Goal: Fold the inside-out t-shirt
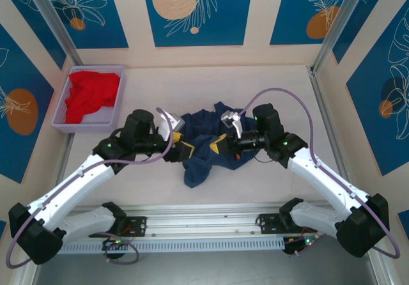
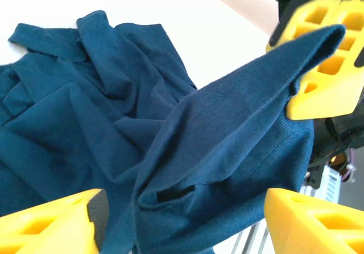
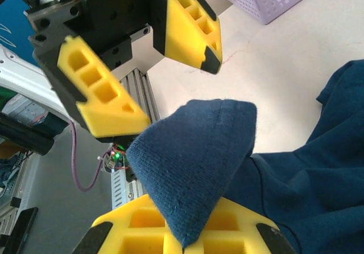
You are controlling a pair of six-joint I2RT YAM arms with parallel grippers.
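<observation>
Basket [image 1: 62,106], far left corner of the table [image 1: 268,87]: holds a crumpled red garment [image 1: 92,93].
T-shirt [image 1: 201,157]: navy, bunched mid-table between the arms.
Arms: both reach forward and bend inward, wrists facing each other high over the table.
Left gripper [image 1: 184,148]: jaws wide apart, a raised fold of the t-shirt lying between them, not pinched.
Right gripper [image 1: 218,143]: clamped on that same fold, lifting it into a peak.
</observation>
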